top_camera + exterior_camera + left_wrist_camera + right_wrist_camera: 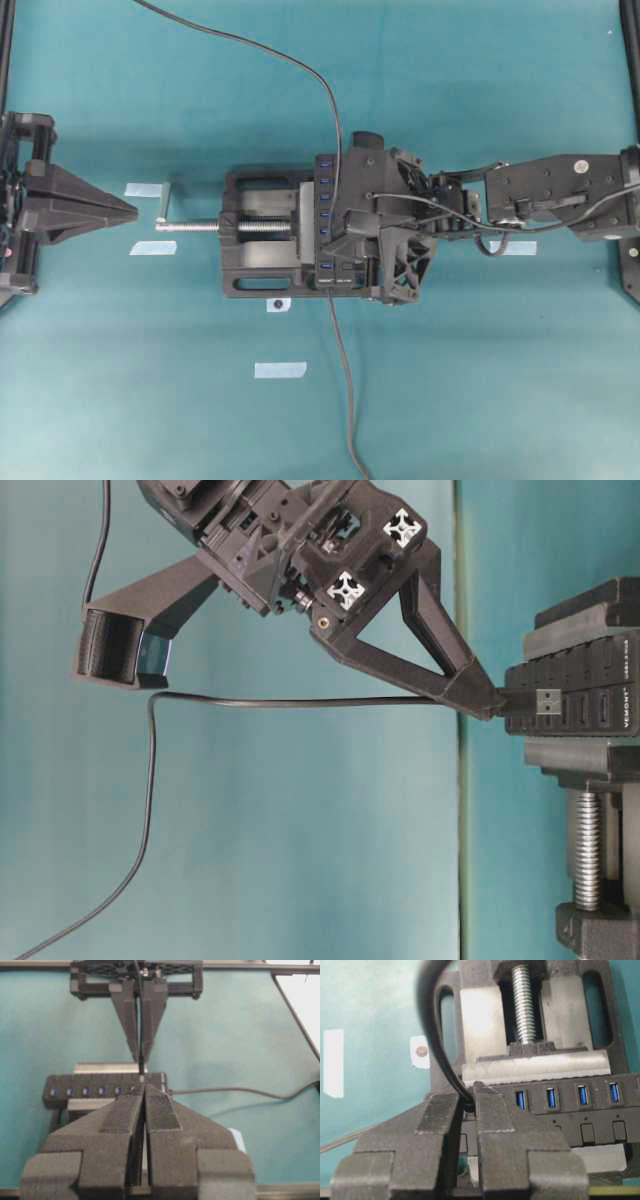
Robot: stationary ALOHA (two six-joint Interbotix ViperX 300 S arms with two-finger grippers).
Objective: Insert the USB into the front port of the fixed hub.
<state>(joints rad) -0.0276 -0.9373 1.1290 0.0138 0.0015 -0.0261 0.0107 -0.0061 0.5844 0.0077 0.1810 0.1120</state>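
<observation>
Above the fixed hub (570,705), your right gripper (485,702) is clamped on the USB (535,702); its long axis points at the hub's end port, just short of entry.

A teal bench (480,400) fills the overhead frame, evenly lit. Pale blue tape strips (280,370) lie at left and lower centre; black frame bars (8,50) edge the upper corners.
</observation>
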